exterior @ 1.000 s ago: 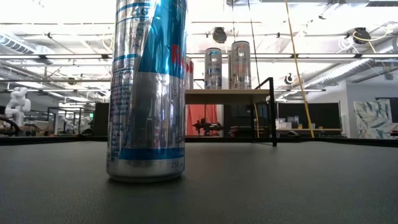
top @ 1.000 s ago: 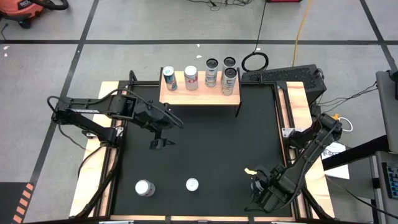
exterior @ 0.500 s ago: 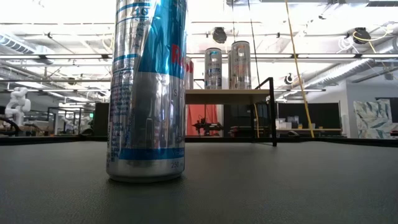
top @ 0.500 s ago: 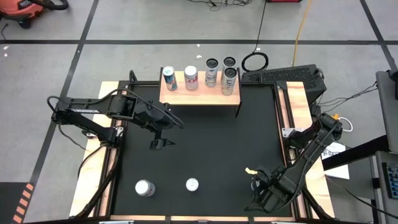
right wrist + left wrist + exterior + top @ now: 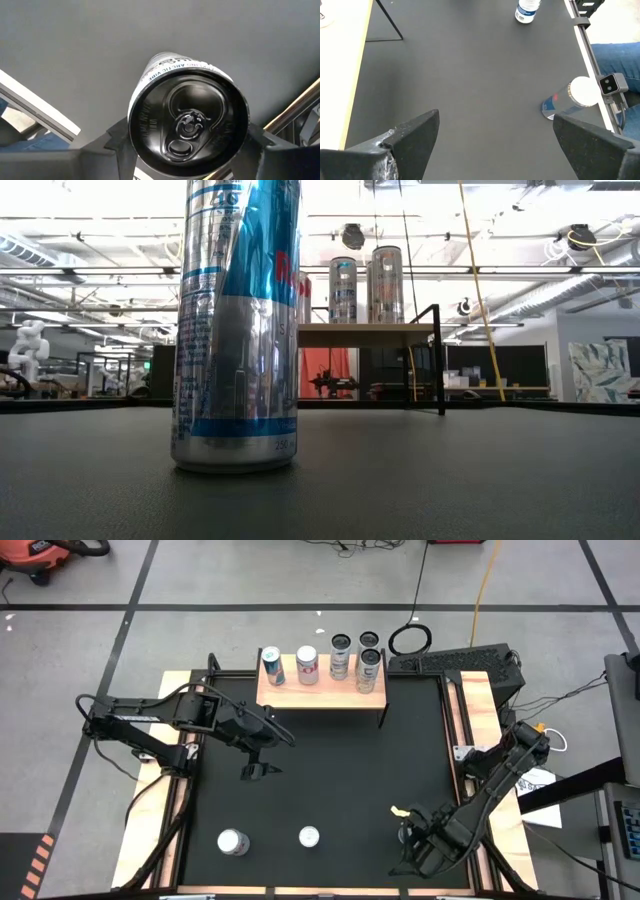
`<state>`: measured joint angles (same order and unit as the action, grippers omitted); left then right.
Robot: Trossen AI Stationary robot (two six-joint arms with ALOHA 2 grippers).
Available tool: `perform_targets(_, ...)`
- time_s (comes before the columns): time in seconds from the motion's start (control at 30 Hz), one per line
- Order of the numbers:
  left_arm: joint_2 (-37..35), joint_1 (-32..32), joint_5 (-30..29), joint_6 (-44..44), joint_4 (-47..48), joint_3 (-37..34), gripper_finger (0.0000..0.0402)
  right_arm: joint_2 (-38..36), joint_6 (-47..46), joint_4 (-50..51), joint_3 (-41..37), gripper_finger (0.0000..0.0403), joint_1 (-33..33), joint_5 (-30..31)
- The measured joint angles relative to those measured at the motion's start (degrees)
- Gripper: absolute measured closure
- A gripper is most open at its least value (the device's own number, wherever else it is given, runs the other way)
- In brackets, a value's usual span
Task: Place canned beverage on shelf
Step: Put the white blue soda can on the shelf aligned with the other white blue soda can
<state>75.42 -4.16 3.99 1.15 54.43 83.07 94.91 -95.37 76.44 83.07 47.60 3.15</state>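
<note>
Mat centre [image 5: 330,775] open; 5 cans crowd shelf [image 5: 322,695]; 2 cans [image 5: 233,841] near front edge.

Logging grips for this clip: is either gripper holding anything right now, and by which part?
The right gripper is shut on a black-topped can, its fingers on opposite sides of the can's body just below the rim. The left gripper is open and empty.

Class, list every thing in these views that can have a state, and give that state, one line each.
left gripper: open, empty, hovering above the black mat.
right gripper: fingers against both sides of a black-topped can, which is upright and sealed.
shelf: five upright cans on top.
blue-and-silver can: upright on the mat, not held.
silver-topped can: upright on the mat, not held.
</note>
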Motion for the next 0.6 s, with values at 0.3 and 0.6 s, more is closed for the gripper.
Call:
perform_targets(0.3, 0.0, 0.0, 0.0, 0.0, -2.7, 0.0, 0.0008, -0.8, 4.0, -1.1, -0.1, 0.0197, -2.9, -0.3)
perform_targets(0.6, 0.0, 0.0, 0.0, -0.1, -9.4, 0.0, 0.0008, -3.2, 14.9, -1.7, -0.1, 0.0197, -9.5, -0.4)
